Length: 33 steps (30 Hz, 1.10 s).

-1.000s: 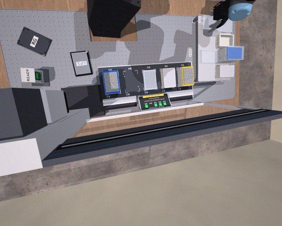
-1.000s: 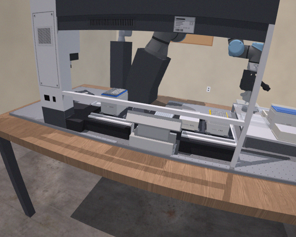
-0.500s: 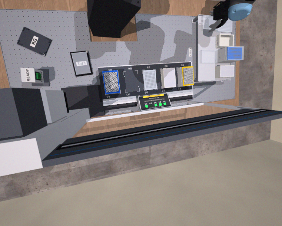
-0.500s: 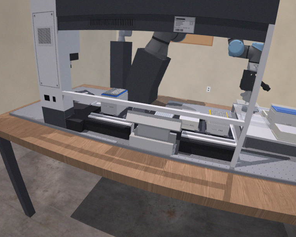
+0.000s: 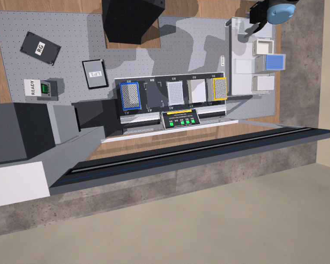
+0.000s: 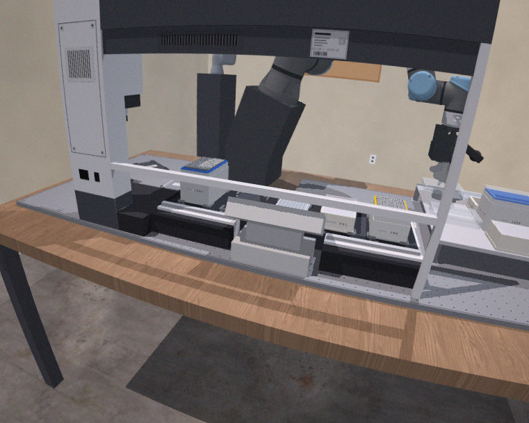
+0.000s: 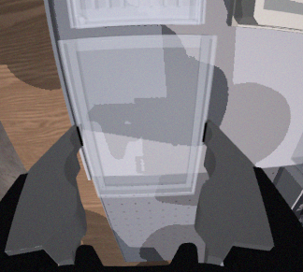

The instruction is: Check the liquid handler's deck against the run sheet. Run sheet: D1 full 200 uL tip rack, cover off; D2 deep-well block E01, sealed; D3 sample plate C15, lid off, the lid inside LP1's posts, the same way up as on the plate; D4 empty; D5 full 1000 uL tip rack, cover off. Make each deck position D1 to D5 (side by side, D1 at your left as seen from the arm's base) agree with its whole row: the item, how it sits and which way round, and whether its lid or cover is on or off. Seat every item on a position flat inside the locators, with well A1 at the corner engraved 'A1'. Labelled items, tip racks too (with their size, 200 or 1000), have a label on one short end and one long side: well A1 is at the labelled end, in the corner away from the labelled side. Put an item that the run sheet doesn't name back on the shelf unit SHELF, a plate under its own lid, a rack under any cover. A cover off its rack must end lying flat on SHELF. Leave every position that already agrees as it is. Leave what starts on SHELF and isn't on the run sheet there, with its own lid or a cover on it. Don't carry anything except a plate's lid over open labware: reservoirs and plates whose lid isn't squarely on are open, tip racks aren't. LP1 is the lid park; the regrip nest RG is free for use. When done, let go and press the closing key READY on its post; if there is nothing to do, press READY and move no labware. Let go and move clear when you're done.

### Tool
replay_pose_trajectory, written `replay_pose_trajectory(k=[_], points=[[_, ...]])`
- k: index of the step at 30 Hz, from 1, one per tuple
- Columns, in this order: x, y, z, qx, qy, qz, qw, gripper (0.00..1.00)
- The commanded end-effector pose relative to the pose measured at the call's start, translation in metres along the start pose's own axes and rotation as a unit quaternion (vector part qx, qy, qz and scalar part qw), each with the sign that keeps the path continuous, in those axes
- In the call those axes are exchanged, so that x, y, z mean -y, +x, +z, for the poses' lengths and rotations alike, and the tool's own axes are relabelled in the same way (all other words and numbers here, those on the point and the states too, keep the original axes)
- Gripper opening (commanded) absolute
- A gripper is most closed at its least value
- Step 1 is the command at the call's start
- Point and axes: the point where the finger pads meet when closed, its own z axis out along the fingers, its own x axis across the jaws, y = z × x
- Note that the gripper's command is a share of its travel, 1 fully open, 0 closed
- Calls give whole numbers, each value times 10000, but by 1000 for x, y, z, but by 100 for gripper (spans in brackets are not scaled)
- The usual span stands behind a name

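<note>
Liquid handler frame on a wooden table (image 6: 273, 310), arm reaching to the shelf unit at the right.

Behind the white front rail (image 6: 264, 189), a blue-rimmed tip rack (image 6: 203, 165), a white well plate (image 6: 292, 203), a white block (image 6: 339, 217) and a yellow-rimmed tip rack (image 6: 390, 203) stand side by side. The claw (image 6: 437, 171) hangs partly hidden behind the frame's right post (image 6: 452, 178), closed on a clear cover (image 6: 445, 184) over the shelf unit (image 6: 461, 235). A blue-topped covered rack (image 6: 509, 205) sits further right.
</note>
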Motion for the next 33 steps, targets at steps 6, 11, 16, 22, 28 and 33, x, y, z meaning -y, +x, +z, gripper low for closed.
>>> replay_pose_trajectory(k=[6,11,16,22,28,33], points=[[0,-2,2,-1,0,-9,10000,0],[0,-2,3,-2,1,-7,10000,0],[0,-1,4,-4,5,-6,10000,0],[1,-1,6,-5,13,-7,10000,0],[2,-1,7,-6,17,-8,10000,0],[1,-1,9,-4,10,-8,10000,0]])
